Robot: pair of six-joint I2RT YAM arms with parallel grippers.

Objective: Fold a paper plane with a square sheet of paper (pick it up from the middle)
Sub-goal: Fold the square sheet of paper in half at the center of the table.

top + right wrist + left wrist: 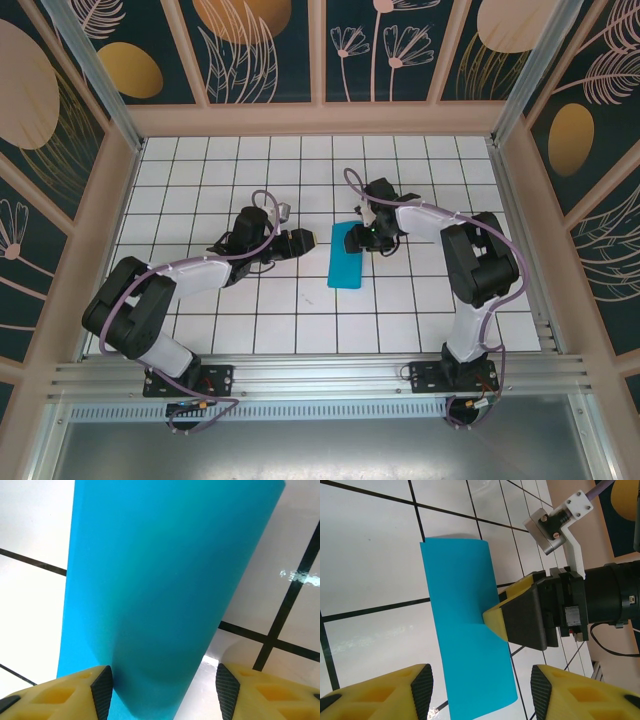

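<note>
The cyan-blue sheet of paper (346,255) lies on the white tiled floor as a narrow rectangle, about one tile wide and two long. My right gripper (372,236) is at its right edge near the far end. In the right wrist view that gripper (165,695) is open, and the paper (160,580) runs between its fingers, bulging slightly upward. In the left wrist view one yellow fingertip (495,621) of the right gripper touches the paper (462,630). My left gripper (305,240) is just left of the sheet; it (482,692) is open and holds nothing.
The white tiled floor (200,170) is ringed by a wooden frame with patterned walls (260,40). An aluminium rail (320,375) carrying both arm bases runs along the near edge. The right arm's wrist and camera bracket (560,520) are close to the paper's right side.
</note>
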